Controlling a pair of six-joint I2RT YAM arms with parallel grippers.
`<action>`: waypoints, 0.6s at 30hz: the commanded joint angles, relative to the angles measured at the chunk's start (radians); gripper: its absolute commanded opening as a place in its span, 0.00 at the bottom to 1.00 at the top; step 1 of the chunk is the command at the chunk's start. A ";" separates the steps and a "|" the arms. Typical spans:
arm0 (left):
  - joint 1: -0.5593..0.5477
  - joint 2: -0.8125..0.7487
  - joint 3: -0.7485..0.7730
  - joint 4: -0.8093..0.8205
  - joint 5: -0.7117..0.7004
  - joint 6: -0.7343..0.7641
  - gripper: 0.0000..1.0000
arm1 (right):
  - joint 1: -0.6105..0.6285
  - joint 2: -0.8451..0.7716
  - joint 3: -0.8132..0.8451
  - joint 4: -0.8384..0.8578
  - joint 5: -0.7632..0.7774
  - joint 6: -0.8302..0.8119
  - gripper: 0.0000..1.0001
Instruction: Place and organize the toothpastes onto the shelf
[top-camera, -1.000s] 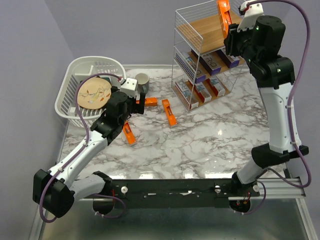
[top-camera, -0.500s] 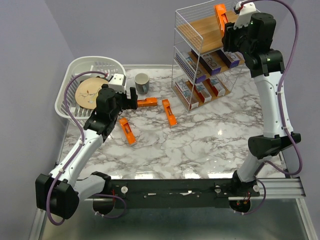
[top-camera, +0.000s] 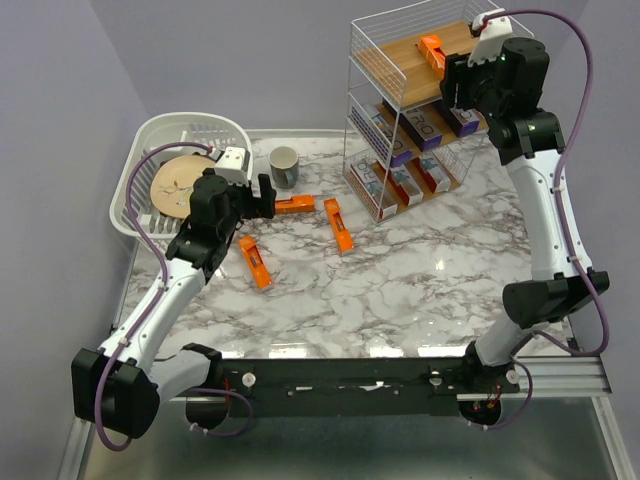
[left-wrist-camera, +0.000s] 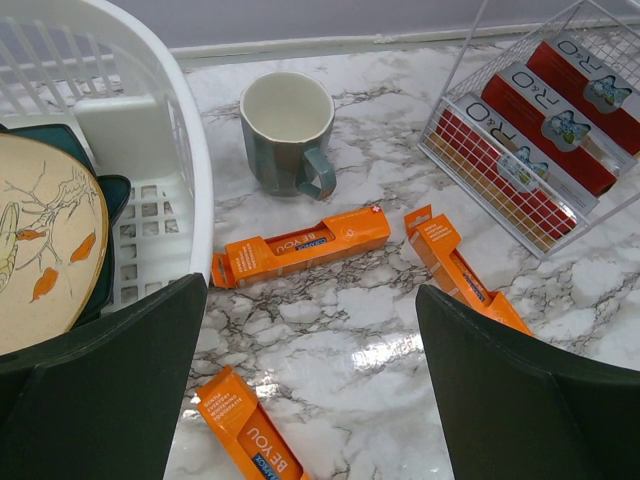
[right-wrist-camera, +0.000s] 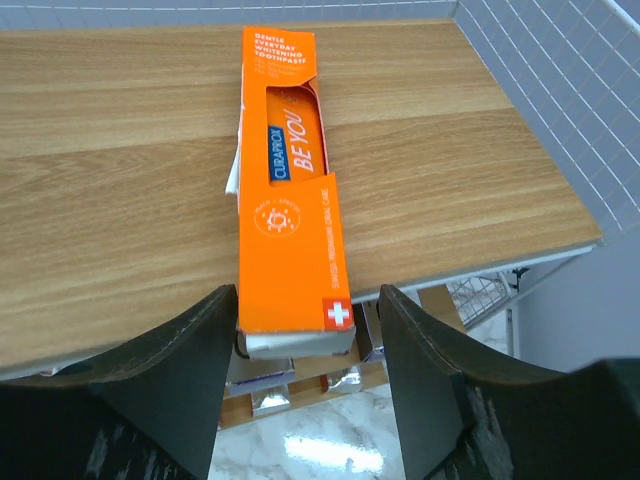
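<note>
One orange toothpaste (right-wrist-camera: 290, 200) lies flat on the top wooden board of the shelf (top-camera: 400, 62), its near end hanging over the board's edge. My right gripper (right-wrist-camera: 305, 305) is open around that end, with a gap at its right finger (right-wrist-camera: 450, 370). This box also shows from above (top-camera: 432, 51). Three more orange toothpastes lie on the marble: (left-wrist-camera: 300, 245), (left-wrist-camera: 465, 275), (left-wrist-camera: 245, 430). My left gripper (left-wrist-camera: 310, 390) hovers open above them, holding nothing. Silver-purple boxes (top-camera: 420, 125) fill the middle tier and white-red boxes (left-wrist-camera: 540, 130) the bottom tier.
A grey mug (left-wrist-camera: 287, 130) stands upright beside the white plastic basket (left-wrist-camera: 190, 180), which holds a patterned plate (left-wrist-camera: 40, 250). The shelf's wire side rail (right-wrist-camera: 560, 100) rises to the right of the top board.
The right gripper brought the orange box down from a tilted hold to flat on the top board, and its jaws opened. The left arm drew back a little toward the basket.
</note>
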 joint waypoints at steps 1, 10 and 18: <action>0.009 0.006 0.006 0.025 0.028 -0.018 0.99 | -0.020 -0.098 -0.109 0.072 -0.062 0.023 0.66; 0.012 0.015 0.006 0.022 0.054 -0.023 0.99 | -0.072 -0.106 -0.123 0.123 -0.151 0.045 0.53; 0.013 0.029 0.009 0.019 0.069 -0.024 0.99 | -0.104 -0.070 -0.119 0.147 -0.238 0.062 0.51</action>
